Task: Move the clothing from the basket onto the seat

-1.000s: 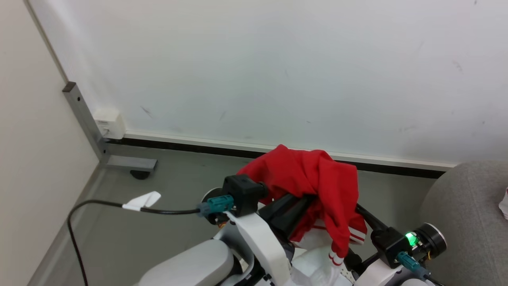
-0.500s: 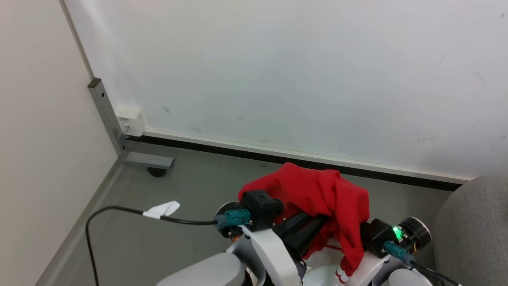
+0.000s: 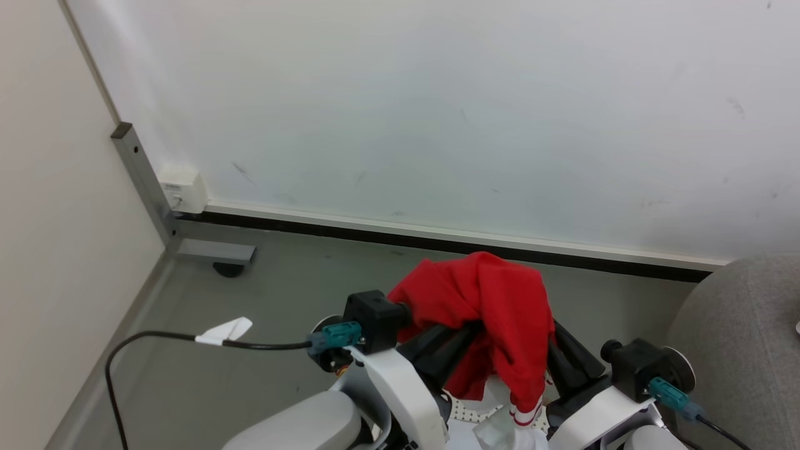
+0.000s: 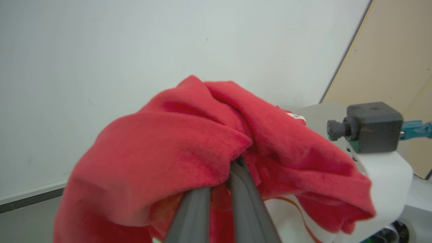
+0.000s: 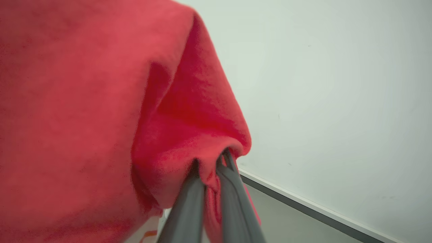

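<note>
The clothing [image 3: 494,306], a bright red garment with a white striped cuff, hangs bunched above the floor between my two arms. My left gripper [image 3: 459,334] is shut on it from the left, and its fingertips are buried in the folds [image 4: 233,165]. From the right, my right gripper [image 3: 553,334] is shut on another fold, with red fabric pinched between its fingers [image 5: 209,163]. A small perforated white piece of the basket [image 3: 465,409] shows under the garment at the bottom edge. The light grey seat [image 3: 737,337] is at the far right.
A white wall with a dark baseboard [image 3: 437,240] runs behind. A grey metal post [image 3: 144,181] with a foot and a wall socket box [image 3: 182,187] stands at the left. A black cable [image 3: 156,337] with a white tag crosses the grey floor. White padding [image 3: 500,431] lies below the garment.
My right gripper has closed on the garment's right side. The left grip is unchanged. The head camera has shifted.
</note>
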Available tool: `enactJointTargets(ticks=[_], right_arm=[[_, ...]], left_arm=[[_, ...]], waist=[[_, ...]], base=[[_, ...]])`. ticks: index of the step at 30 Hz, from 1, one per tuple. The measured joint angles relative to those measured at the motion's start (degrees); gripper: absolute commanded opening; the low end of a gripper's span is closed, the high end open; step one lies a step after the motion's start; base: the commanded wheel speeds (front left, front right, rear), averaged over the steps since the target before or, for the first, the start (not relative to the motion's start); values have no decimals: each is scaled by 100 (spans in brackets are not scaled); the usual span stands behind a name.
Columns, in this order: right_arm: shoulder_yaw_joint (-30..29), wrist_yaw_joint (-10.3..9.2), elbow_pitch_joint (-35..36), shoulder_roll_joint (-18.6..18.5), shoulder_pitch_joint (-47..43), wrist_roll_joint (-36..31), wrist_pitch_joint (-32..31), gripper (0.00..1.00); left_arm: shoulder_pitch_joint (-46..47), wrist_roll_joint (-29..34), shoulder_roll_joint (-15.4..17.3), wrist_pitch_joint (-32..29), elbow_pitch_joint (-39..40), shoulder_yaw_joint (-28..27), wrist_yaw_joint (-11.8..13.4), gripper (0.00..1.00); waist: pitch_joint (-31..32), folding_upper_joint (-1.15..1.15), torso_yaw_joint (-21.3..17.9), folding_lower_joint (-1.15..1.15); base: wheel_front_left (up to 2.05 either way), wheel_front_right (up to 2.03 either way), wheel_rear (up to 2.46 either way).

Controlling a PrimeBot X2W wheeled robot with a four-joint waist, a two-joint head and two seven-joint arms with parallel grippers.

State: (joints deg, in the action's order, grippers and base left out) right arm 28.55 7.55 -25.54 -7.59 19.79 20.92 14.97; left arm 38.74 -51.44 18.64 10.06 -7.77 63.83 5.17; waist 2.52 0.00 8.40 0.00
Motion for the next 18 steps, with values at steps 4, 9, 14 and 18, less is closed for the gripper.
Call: enactJointTargets(ticks=[4,9,14,18], right_arm=[[-194,0,248,94,-157,344,0,0],[-416,0,439,199,-232,715,0,0],[-886,0,681,257,-282,1313,1,0],[-1272,0,943,232,-270,1600,5,0]], left_arm=[[-12,4,-2,14,-53,37,0,10],[-26,70,-23,41,-51,131,22,100],[-140,102,-30,152,-14,147,52,100],[-183,164,18,218,-20,163,67,100]], waist=[[-31,0,-97,0],[-55,0,-234,0],[-96,0,-480,0],[-126,0,-736,0]], base=[[0,0,0],[0,0,0],[0,0,0],[0,0,0]])
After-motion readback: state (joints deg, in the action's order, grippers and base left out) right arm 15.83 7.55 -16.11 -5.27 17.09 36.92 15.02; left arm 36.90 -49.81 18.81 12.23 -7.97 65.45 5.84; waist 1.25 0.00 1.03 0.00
